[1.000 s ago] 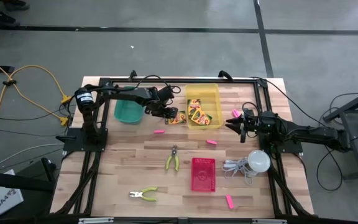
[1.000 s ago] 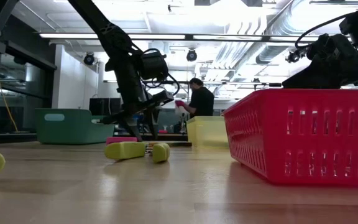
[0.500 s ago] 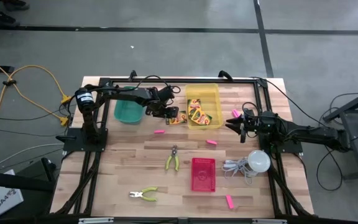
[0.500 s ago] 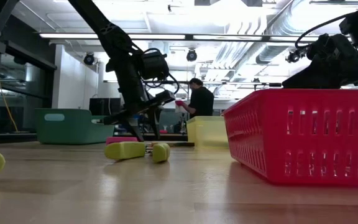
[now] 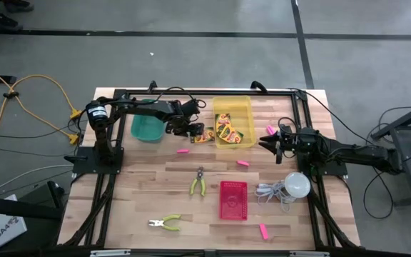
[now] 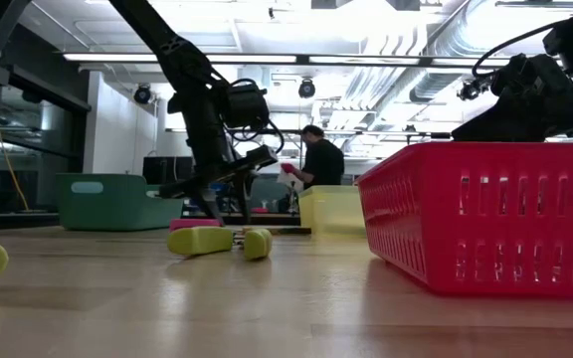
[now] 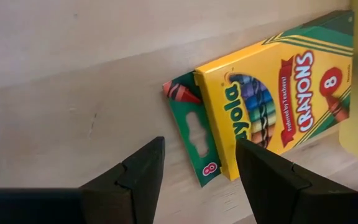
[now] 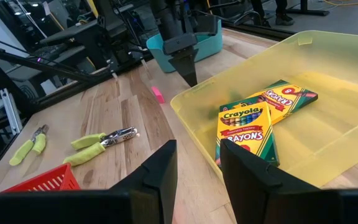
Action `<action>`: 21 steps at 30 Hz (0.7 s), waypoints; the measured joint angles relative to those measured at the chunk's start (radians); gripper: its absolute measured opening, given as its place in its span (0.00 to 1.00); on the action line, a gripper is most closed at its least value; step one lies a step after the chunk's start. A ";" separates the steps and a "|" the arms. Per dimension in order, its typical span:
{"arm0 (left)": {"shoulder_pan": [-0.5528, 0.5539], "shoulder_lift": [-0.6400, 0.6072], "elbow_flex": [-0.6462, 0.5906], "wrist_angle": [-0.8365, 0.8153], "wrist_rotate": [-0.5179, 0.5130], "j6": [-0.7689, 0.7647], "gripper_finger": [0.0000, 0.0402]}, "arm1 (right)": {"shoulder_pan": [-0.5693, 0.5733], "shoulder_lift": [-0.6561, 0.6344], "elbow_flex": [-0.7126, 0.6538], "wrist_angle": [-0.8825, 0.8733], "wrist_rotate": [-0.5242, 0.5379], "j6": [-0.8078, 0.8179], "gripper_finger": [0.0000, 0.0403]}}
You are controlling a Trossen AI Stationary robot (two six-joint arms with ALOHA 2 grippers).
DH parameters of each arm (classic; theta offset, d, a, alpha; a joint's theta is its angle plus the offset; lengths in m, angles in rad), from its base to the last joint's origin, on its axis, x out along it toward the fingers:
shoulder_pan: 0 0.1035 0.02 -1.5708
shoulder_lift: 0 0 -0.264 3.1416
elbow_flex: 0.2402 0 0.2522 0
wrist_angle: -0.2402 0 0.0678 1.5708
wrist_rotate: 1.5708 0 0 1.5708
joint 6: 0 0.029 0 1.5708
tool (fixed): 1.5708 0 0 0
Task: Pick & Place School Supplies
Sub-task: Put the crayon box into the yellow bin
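Note:
A yellow-and-green crayon box (image 7: 272,99) lies flat on the wooden table (image 5: 155,178), just left of the yellow bin (image 5: 245,107). Its green flap (image 7: 194,140) stands open. My left gripper (image 7: 197,177) points steeply down above that flap end, open, one finger on each side and nothing held; in the high view the left gripper (image 5: 193,130) is beside the crayon box (image 5: 205,135). Two more crayon boxes (image 8: 246,127) lie in the yellow bin (image 8: 328,155). Pink erasers (image 5: 183,150) (image 5: 242,163) lie loose on the table. My right gripper (image 5: 268,141) waits open at the right.
A teal bin (image 5: 147,127) stands behind the left gripper. A red basket (image 5: 233,199), two pliers (image 5: 198,182) (image 5: 166,223), a white bulb with cord (image 5: 291,187) and further erasers (image 5: 270,130) (image 5: 263,230) lie across the table. A person stands in the room beyond.
My left gripper has rolled slightly about its own pointing line while staying over the crayon box's flap end. Its fingers have kept the same gap.

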 joint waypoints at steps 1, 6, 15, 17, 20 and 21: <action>0.000 0.000 0.000 -0.004 -0.001 -0.003 0.49 | 0.000 0.000 0.000 0.000 0.000 0.000 0.27; 0.000 -0.001 0.000 -0.012 -0.005 -0.032 0.49 | 0.000 0.000 0.000 0.000 0.000 0.000 0.27; 0.000 -0.002 0.000 -0.019 -0.030 -0.084 0.49 | 0.000 0.000 0.000 0.000 0.000 0.000 0.27; 0.001 -0.002 0.000 -0.025 -0.030 -0.084 0.49 | 0.000 0.000 0.000 0.000 0.000 0.000 0.27; 0.005 -0.002 0.000 -0.034 -0.030 -0.087 0.49 | 0.000 0.000 0.000 0.000 0.000 0.000 0.27; 0.006 -0.002 0.000 -0.036 -0.029 -0.088 0.49 | 0.000 0.000 0.000 0.000 0.000 0.000 0.27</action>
